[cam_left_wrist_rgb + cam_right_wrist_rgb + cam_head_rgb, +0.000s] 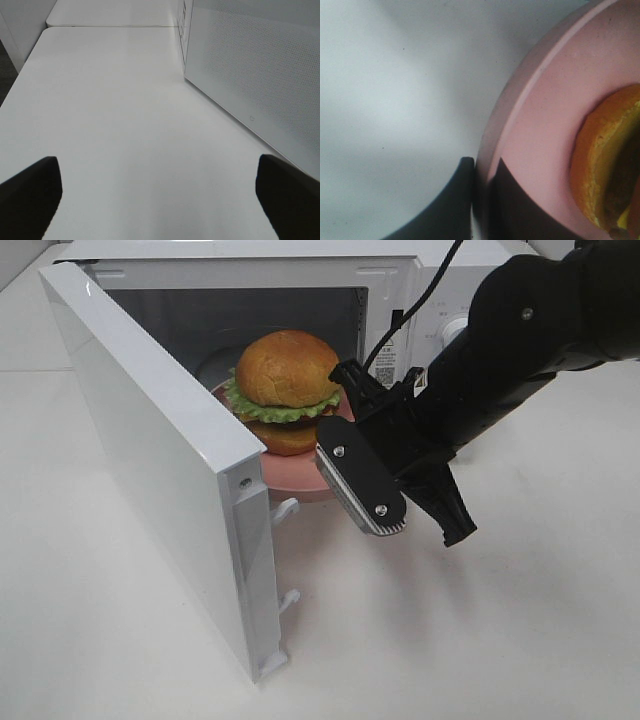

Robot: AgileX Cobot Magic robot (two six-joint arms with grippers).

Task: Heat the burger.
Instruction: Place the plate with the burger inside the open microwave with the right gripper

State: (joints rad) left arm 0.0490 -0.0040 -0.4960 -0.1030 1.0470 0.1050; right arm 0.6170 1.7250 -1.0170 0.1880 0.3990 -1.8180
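Observation:
The burger (287,390), with a glossy golden bun, green lettuce and a brown base, stands upright on a round pink plate (292,483) at the mouth of the open microwave (300,270). The plate's front edge sticks out past the opening. My right gripper (328,468) reaches in from the right and is shut on the plate's rim. In the right wrist view its two dark fingers (479,167) pinch the pink plate's edge (530,85), with the burger's base (605,165) just beyond. My left gripper (160,195) hangs open over bare table, holding nothing.
The microwave's door (150,440) swings out wide to the left, toward the table's front. Its dotted face (250,65) stands close beside my left gripper. The control knob (452,332) is partly hidden behind my right arm. White table (520,620) stretches in front and to the right.

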